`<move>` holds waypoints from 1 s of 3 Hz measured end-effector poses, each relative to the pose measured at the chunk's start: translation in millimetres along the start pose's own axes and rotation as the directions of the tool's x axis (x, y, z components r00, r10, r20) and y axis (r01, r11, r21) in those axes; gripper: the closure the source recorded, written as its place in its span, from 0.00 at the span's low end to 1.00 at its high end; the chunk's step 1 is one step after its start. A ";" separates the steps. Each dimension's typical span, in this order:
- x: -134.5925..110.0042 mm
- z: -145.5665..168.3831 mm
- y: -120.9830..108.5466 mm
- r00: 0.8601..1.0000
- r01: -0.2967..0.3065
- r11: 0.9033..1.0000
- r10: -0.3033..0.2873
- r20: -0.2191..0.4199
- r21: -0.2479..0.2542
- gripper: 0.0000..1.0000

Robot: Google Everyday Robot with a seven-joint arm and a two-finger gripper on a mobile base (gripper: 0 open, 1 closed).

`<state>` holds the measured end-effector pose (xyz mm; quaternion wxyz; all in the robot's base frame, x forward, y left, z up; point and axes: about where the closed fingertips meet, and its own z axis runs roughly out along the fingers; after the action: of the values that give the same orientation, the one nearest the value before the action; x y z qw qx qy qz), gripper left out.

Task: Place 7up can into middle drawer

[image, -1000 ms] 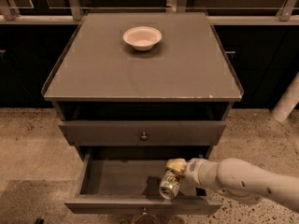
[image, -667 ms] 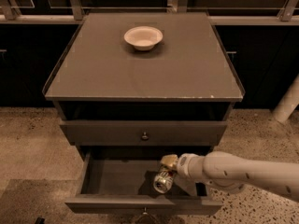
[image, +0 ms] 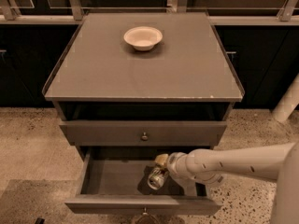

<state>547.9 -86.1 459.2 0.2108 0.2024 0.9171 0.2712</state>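
We see the robot's gripper [image: 159, 171] reaching into the open middle drawer [image: 112, 177] of a grey cabinet. Its pale arm [image: 233, 161] enters from the right edge of the view. The fingers [image: 161, 160] are closed on the 7up can [image: 156, 178]. They grip the can at its upper end, and it hangs tilted with its silver end pointing down and toward the drawer's front panel. The can sits inside the drawer's walls, just below the fingers and close above the drawer floor; we cannot tell whether it touches the floor. Most of the bare drawer floor lies on the side of the fingers away from the arm. The drawer's front panel runs just in front of the fingers, and its small knob [image: 145, 213] shows at the bottom edge of the view. Directly above and behind the fingers is the closed upper drawer front [image: 107, 132] with its round knob [image: 144, 136]. Higher up and well apart from the fingers, a pale round bowl [image: 143, 37] stands upright near the back of the grey worktop [image: 140, 73]. Speckled flooring [image: 28, 139] surrounds the cabinet.
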 end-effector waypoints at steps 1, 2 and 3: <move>-0.6 16.4 -9.2 1.000 -0.012 1.000 0.012 0.010 0.022 1.00; 0.9 32.8 -19.1 1.000 -0.021 0.999 0.021 -0.006 0.045 1.00; 1.0 33.0 -19.4 1.000 -0.020 0.999 0.021 -0.007 0.046 0.81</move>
<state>558.4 -86.9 422.4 0.2000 0.2157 0.9217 0.2530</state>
